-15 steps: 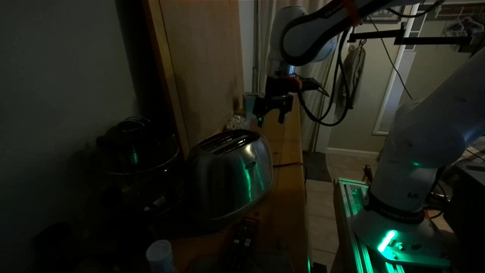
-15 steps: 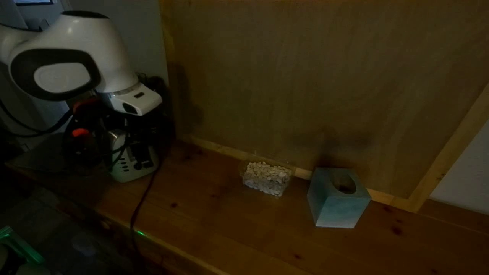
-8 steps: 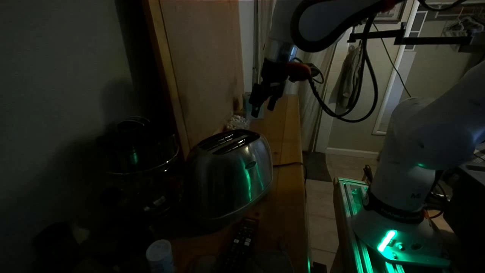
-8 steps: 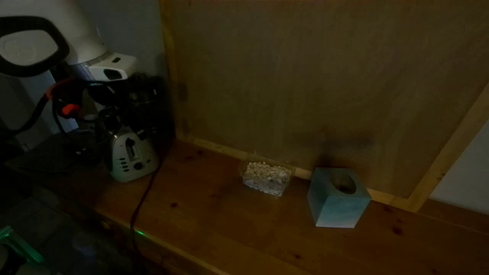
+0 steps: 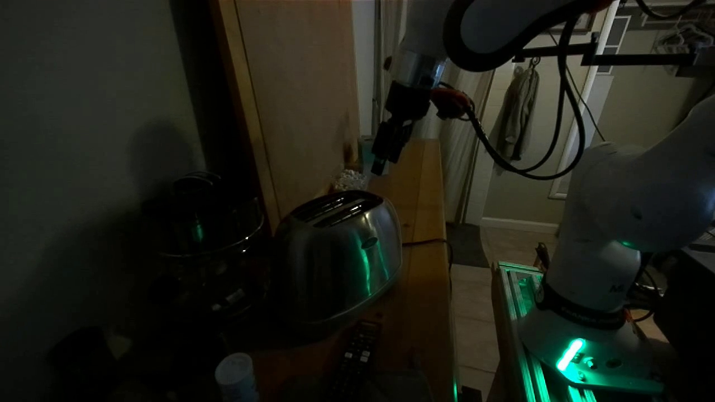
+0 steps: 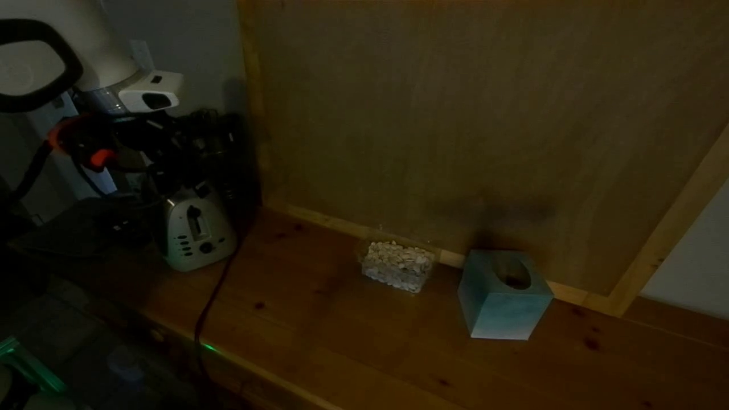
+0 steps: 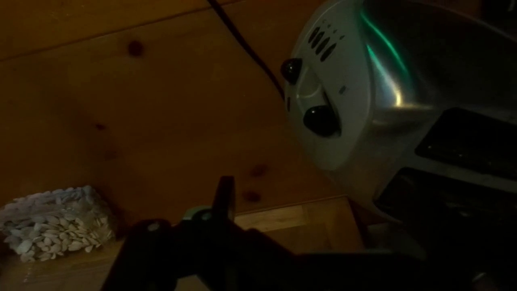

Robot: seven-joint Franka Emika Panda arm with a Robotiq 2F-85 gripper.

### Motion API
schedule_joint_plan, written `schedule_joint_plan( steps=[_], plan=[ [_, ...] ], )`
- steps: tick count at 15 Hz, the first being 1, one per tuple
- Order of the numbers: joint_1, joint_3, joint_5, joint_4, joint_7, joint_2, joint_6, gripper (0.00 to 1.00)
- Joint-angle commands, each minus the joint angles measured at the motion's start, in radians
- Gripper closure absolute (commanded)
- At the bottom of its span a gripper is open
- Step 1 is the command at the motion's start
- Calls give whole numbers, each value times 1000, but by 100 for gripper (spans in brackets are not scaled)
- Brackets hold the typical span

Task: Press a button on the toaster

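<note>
The chrome toaster [image 5: 341, 262] stands upright on the wooden counter, slots facing up. Its pale control end shows several dark oval buttons [image 7: 322, 43], a round knob [image 7: 291, 70] and a black lever [image 7: 322, 120]; in an exterior view these buttons [image 6: 183, 246] face the camera too. My gripper [image 5: 386, 163] hangs tilted above and beyond the toaster's control end, apart from it. In the wrist view a finger [image 7: 223, 198] stands at lower centre with a wide gap to its right; the opposite finger is lost in darkness. Nothing is seen between them.
A clear box of pale seeds [image 6: 397, 266] and a blue tissue box [image 6: 506, 296] sit farther along the counter [image 6: 319, 341]. A cord [image 6: 213, 302] runs over its edge. Near the toaster are a dark pot-like appliance [image 5: 206, 229], a remote [image 5: 357, 354] and a white container [image 5: 236, 377].
The arm has risen and drawn back, and the gripper has turned and tilted, so its fingers appear closer together. The toaster's control end is now uncovered in an exterior view. The toaster has not moved.
</note>
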Motion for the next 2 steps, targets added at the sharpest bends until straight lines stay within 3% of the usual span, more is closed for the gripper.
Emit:
schedule_joint_plan(
  steps=[1, 2],
  plan=[
    [-4, 3, 4, 1, -5, 0, -2, 0],
    [-4, 3, 4, 1, -6, 0, -2, 0]
  ],
)
